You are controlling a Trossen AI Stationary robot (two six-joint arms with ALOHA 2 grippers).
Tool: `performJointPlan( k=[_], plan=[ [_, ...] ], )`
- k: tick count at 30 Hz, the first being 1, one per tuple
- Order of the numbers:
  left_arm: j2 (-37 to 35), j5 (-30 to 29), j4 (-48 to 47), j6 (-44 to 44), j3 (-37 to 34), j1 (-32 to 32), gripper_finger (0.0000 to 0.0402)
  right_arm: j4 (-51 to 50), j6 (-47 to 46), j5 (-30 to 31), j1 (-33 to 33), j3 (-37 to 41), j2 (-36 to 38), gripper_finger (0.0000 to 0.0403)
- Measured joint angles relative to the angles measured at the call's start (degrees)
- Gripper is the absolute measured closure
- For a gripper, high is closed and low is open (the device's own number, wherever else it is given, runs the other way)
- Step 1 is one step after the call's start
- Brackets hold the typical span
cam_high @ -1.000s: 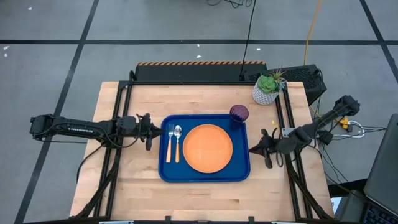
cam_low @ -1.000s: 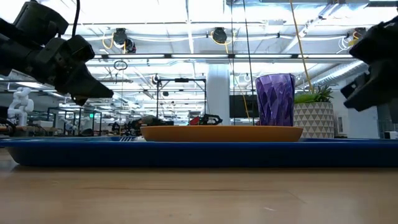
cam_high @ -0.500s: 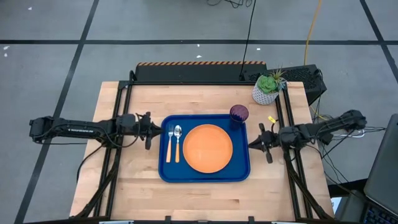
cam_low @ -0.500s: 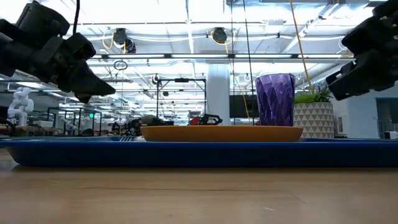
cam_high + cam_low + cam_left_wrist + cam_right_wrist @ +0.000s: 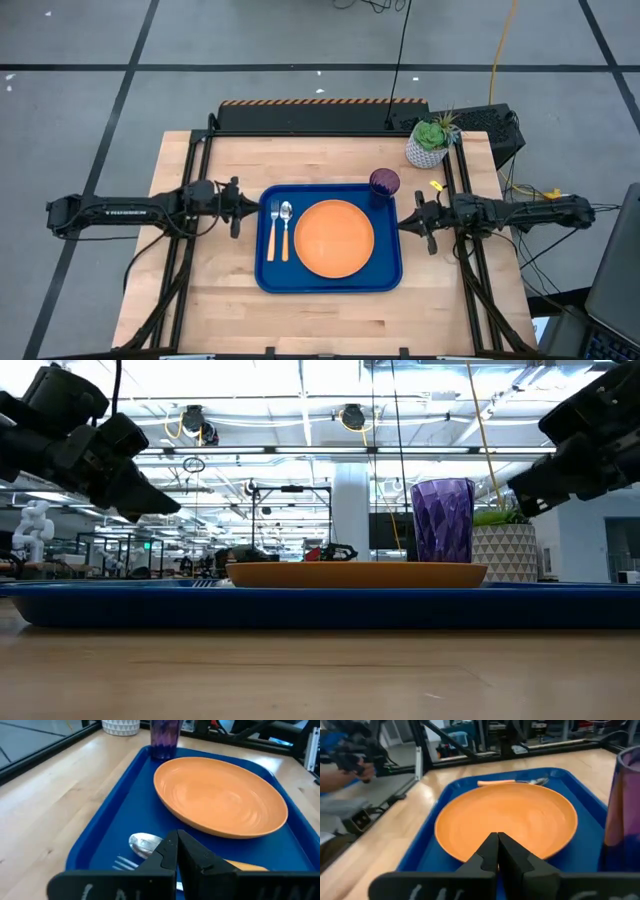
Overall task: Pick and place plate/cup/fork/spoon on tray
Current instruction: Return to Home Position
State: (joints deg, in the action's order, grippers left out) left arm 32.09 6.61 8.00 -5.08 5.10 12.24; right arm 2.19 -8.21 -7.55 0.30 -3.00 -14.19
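Tray (image 5: 330, 283) found loaded: plate (image 5: 334, 238) centred, cup (image 5: 384, 182) in far right corner, fork (image 5: 272, 235) and spoon (image 5: 285, 225) laid alongside at left. Setting judged complete. L gripper (image 5: 245, 208) and R gripper (image 5: 408, 226) noted closed, empty, held just off tray sides, presumably for homing.

Both arms are matte black, slim and tubular, jointed with chunkier blocks. The left arm (image 5: 120, 210) carries small white lettering along its side. Thin black cables loop by the right arm (image 5: 520, 212) at its right end. The fingers (image 5: 197, 857) are black, angular wedges.
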Motion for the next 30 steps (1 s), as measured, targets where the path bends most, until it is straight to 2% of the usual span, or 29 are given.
performJointPlan(
  k=[6, 9, 20, 25, 30],
  plan=[
    [-6.5, 2.1, -4.0, -1.0, 0.0, 0.6, 0.0399, 0.2, -2.1, -4.4, -2.6, 0.1, 0.8, 0.0403],
    [-10.3, 3.8, -4.3, -1.3, 0.0, 0.6, 0.0399, 0.4, -2.2, -4.7, -2.6, 0.1, 0.8, 0.0403],
    [-24.0, 3.2, -16.9, -5.8, 0.0, 0.5, 0.0399, 0.5, -2.4, -4.8, -2.6, 0.1, 4.8, 0.0403],
    [-27.6, -1.5, -21.6, -7.8, 0.0, -1.2, 0.0400, -1.4, -4.0, -4.9, -2.6, 0.1, 7.5, 0.0403],
    [-28.0, -5.8, -21.5, -8.7, 0.0, -6.5, 0.0400, -2.4, -4.6, -4.8, -2.6, 0.1, 9.2, 0.0403]
  ],
)
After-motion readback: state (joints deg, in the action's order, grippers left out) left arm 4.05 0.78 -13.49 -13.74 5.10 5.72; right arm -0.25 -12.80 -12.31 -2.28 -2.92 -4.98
